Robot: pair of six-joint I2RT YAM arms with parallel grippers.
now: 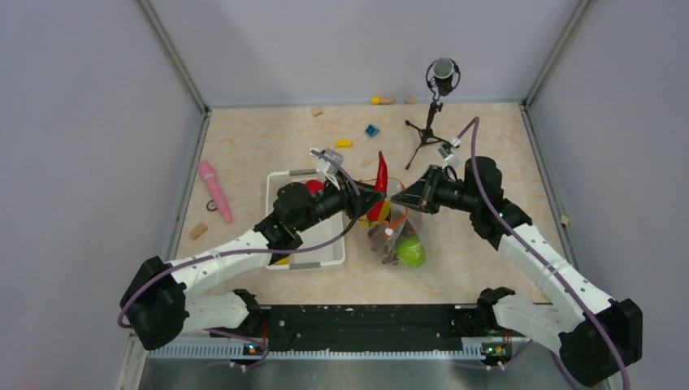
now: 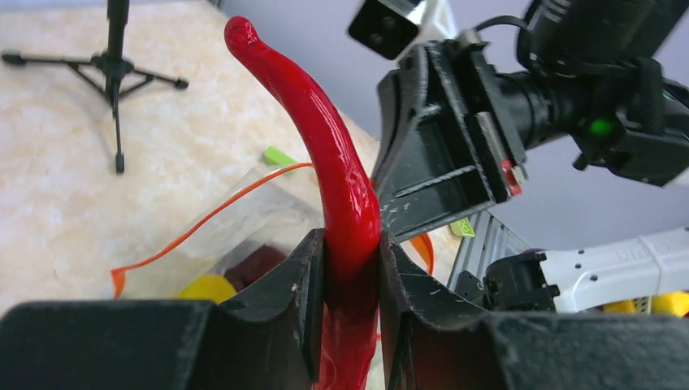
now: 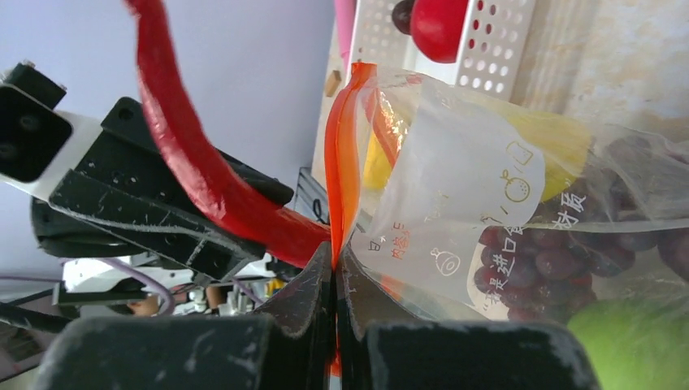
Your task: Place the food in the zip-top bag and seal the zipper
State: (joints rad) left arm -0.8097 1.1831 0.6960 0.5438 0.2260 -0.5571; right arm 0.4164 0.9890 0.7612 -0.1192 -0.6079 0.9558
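Walled tabletop (image 1: 463,268) shows open surface at right. Left end effector (image 2: 351,248) clamps the red chili (image 2: 325,146); right end effector (image 3: 335,260) pinches the zipper (image 3: 341,162).

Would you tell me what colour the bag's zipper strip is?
Orange-red zipper, clearest in the right wrist view.
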